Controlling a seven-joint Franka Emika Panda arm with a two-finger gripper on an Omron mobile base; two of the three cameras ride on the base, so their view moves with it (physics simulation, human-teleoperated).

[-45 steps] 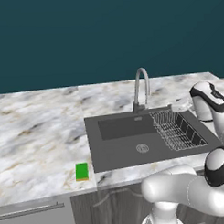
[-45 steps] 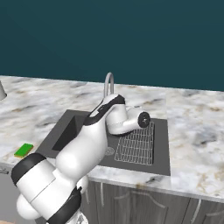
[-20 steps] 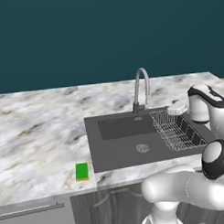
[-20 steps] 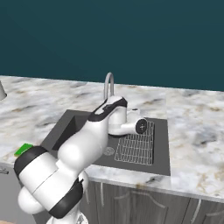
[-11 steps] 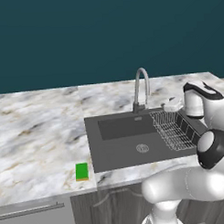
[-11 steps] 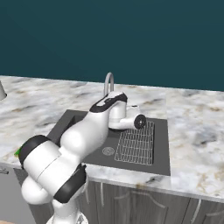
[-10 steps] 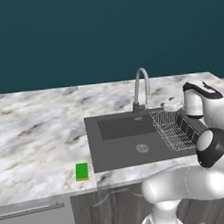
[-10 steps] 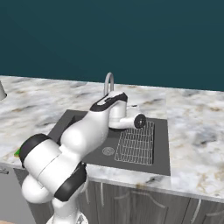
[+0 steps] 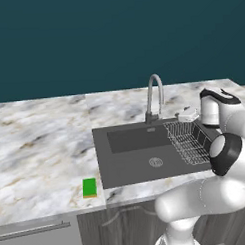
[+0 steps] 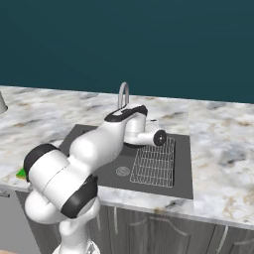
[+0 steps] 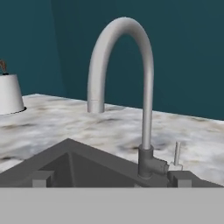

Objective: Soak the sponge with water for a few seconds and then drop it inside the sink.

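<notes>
The sponge (image 9: pixel 89 187), a small green block, lies on the marble counter left of the sink's front corner; in the right base view just its edge (image 10: pixel 21 173) peeks out from behind my arm. The sink (image 9: pixel 127 163) is a dark grey basin with a round drain (image 9: pixel 155 162) and a curved grey faucet (image 9: pixel 154 96). My gripper (image 9: pixel 184 115) hovers over the basin's back right, level with the faucet base and far from the sponge. In the hand view the gripper (image 11: pixel 110 180) is open, facing the faucet (image 11: pixel 146 87) and its small lever (image 11: pixel 176 154). Water is out of view.
A wire mesh rack (image 9: pixel 187 142) fills the right part of the basin, under my hand. A white vessel (image 11: pixel 8 94) stands on the counter far to the left of the faucet. Marble counter (image 9: pixel 40 147) stretches wide to the left of the sink.
My hand has moved slightly left above the rack, closer to the faucet, and the elbow has shifted. The sponge has not moved. The jaws stay open.
</notes>
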